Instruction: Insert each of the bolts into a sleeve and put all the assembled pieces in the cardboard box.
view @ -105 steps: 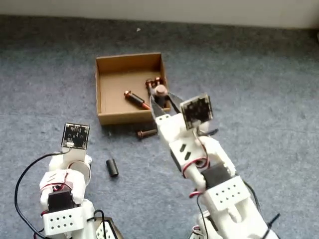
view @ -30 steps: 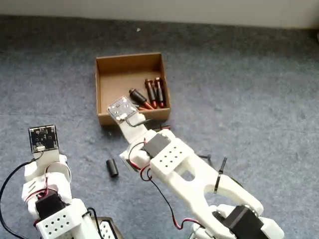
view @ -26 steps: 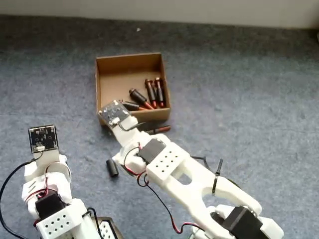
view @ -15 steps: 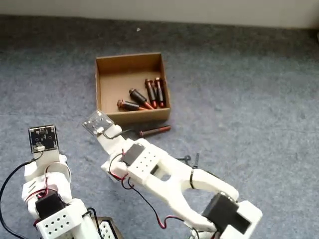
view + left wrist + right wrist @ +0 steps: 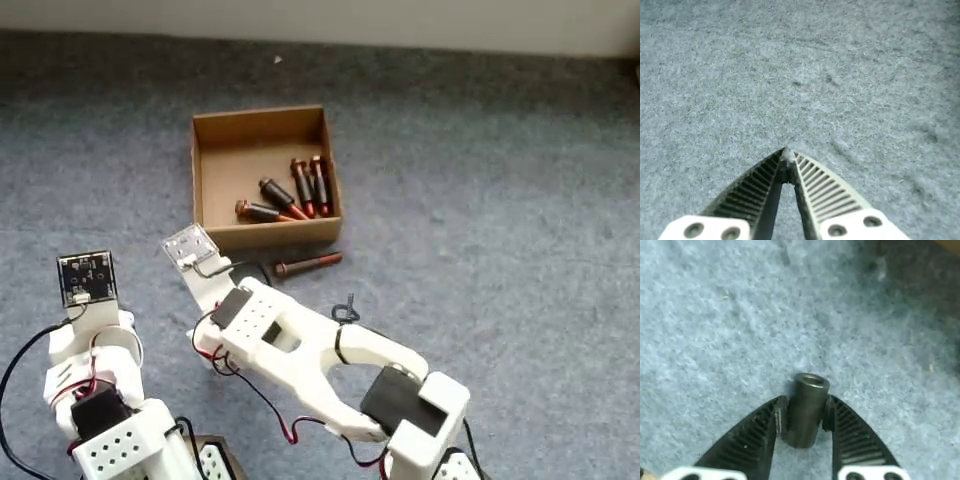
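Right tool (image 5: 805, 401) swung from cardboard box (image 5: 270, 236) toward seven o'clock, now part open around sleeve (image 5: 804, 412); left tool (image 5: 786, 153) closed. Shallow grip risks slippage.

**Tan box, copper bolts, blue-grey surface**

The surface (image 5: 500, 200) is a speckled blue-grey with a felt-like fleck. The cardboard box (image 5: 240, 160) is plain tan-brown. The assembled pieces (image 5: 272, 192) inside it are coppery-red bolts in dark sleeves. The loose bolt (image 5: 308, 263) is reddish copper-brown. The sleeve (image 5: 804, 417) is dark grey, nearly black. The left pincer (image 5: 786, 156) and the right pincer (image 5: 805, 401) have ribbed fingers (image 5: 757, 432) on white mounts. The right arm (image 5: 310, 350) and the left arm (image 5: 110, 400) are white, with red and black wires.
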